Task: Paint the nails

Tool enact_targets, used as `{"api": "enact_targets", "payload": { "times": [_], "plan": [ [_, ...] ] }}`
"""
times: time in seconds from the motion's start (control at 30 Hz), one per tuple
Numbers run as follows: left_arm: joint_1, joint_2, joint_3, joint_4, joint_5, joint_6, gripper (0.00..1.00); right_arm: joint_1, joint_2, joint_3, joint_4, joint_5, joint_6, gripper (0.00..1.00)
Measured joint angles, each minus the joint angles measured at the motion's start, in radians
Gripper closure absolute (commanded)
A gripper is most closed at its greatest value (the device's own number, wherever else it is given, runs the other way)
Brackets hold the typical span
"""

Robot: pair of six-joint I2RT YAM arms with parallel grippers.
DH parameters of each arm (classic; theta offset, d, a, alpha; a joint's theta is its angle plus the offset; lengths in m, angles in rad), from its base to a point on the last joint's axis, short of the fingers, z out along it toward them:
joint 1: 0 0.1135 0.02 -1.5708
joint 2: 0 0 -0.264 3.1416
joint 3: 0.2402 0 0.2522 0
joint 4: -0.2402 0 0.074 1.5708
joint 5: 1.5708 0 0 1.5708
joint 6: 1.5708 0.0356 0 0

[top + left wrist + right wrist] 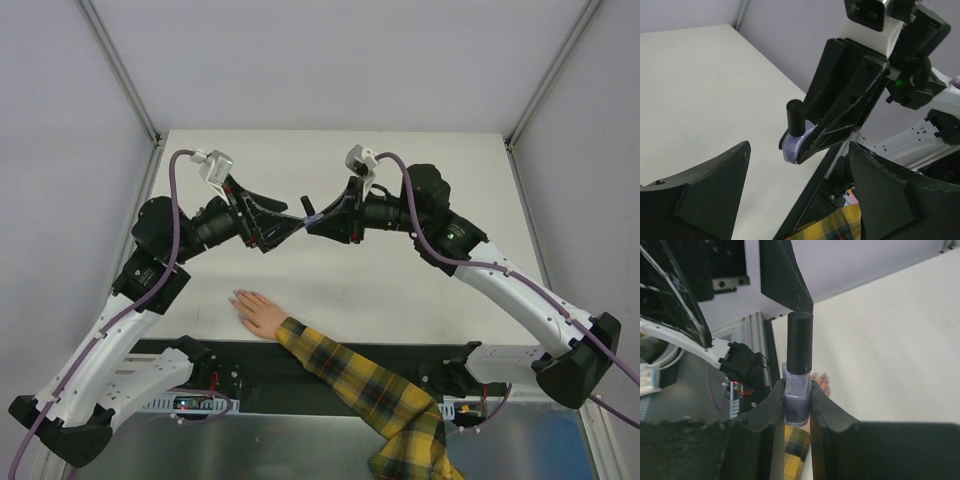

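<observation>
Reaching inward from their bases, both arms met above the middle of the counter (420, 290), elbows bowed outward so that together they formed an arch. The right end effector (318, 220) was pinching a small purple polish bottle (796, 401) by its glass body, one finger on each side. The bottle's black cap (800, 342) stuck out past the fingertips toward the left arm. The left end effector (288, 228) faced it with its fingers (705, 192) spread wide. In the right wrist view one of those fingers sat just over the cap's top; whether they touched could not be told.

Below the raised arms and well apart from them, the mannequin hand (260, 313) lay flat on the counter near its near edge. Its long axis ran diagonally, with the plaid sleeve (370, 385) trailing back toward the right arm's base. The nails (238, 297) pointed away and to the left. Pale counter surface stretched from the fingertips to the far edge and out to both side rails.
</observation>
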State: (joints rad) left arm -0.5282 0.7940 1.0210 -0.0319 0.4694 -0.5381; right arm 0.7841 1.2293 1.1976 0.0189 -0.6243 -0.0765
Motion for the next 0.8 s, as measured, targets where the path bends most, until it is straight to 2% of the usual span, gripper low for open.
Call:
{"api": "enact_targets", "payload": {
  "times": [0.07, 0.13, 0.17, 0.3, 0.4, 0.57, 0.6, 0.7, 0.73, 0.8],
  "plan": [
    [0.0, 0.011, -0.016, 0.059, 0.049, -0.022, 0.2, -0.016, -0.002, -0.003, 0.042, -0.052, 0.049, 1.0],
    [0.0, 0.026, -0.027, 0.109, 0.085, -0.042, 0.01, -0.024, -0.003, -0.005, 0.08, -0.105, 0.093, 1.0],
    [0.0, 0.033, -0.037, 0.14, 0.102, -0.055, 0.01, -0.026, -0.003, -0.005, 0.098, -0.129, 0.11, 1.0],
    [0.007, 0.051, -0.078, 0.258, 0.158, -0.117, 0.16, -0.027, -0.004, -0.011, 0.147, -0.189, 0.156, 1.0],
    [0.007, 0.069, -0.087, 0.317, 0.182, -0.154, 0.38, -0.028, -0.004, -0.022, 0.171, -0.211, 0.179, 0.99],
    [0.007, 0.083, -0.103, 0.402, 0.222, -0.193, 0.48, -0.031, -0.004, -0.032, 0.188, -0.229, 0.201, 1.0],
    [0.007, 0.085, -0.104, 0.41, 0.23, -0.199, 0.54, -0.032, -0.004, -0.032, 0.193, -0.231, 0.206, 1.0],
    [0.007, 0.089, -0.104, 0.431, 0.243, -0.211, 0.64, -0.035, -0.003, -0.032, 0.209, -0.233, 0.215, 1.0],
    [0.007, 0.09, -0.104, 0.436, 0.249, -0.212, 0.72, -0.037, -0.003, -0.032, 0.214, -0.233, 0.217, 1.0],
    [0.007, 0.093, -0.104, 0.437, 0.257, -0.214, 0.73, -0.037, -0.003, -0.032, 0.223, -0.233, 0.22, 1.0]
  ]
}}
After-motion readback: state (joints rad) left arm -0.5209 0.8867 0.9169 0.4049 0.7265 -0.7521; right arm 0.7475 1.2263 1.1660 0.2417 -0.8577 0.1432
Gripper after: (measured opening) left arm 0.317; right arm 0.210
